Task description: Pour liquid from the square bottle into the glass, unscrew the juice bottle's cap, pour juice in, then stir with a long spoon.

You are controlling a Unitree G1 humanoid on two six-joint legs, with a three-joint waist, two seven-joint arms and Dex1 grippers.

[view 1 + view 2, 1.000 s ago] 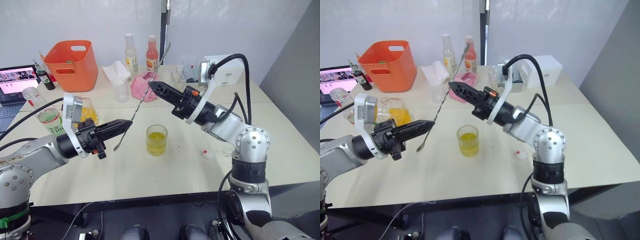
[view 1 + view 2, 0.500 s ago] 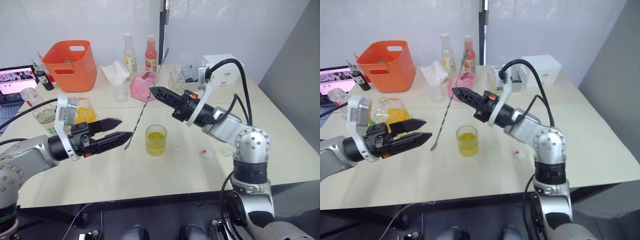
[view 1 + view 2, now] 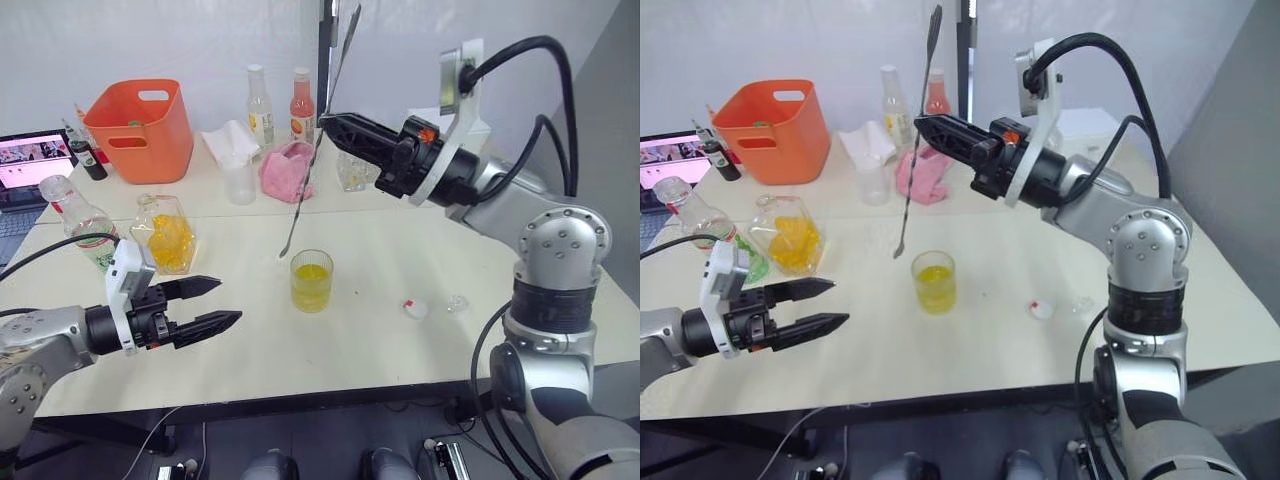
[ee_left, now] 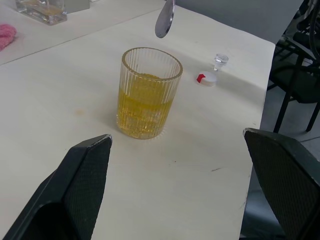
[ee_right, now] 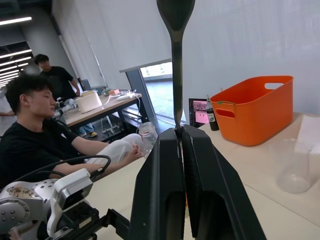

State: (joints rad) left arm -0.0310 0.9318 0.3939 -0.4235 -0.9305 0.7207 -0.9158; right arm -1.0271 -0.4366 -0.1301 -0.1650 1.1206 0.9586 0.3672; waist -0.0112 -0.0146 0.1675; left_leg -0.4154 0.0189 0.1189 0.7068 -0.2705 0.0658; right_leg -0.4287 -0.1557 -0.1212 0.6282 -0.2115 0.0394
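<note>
the long spoon (image 3: 318, 140) hangs nearly upright, pinched partway up its shaft by your right gripper (image 3: 328, 121), fingers pressed together on the metal. its bowl hovers above and just left of the glass (image 3: 312, 280), not touching the rim. the glass stands mid-table, more than half full of yellow liquid. the juice bottle's cap (image 3: 415, 308) lies on the table to the right of the glass, beside a small clear stopper (image 4: 219, 61). your left gripper (image 3: 215, 304) is low over the table's front left, fingers spread, empty. the square bottle (image 3: 165, 234) and the juice bottle (image 3: 85, 228) sit behind it. an orange bin (image 3: 140, 128) stands farther back.
</note>
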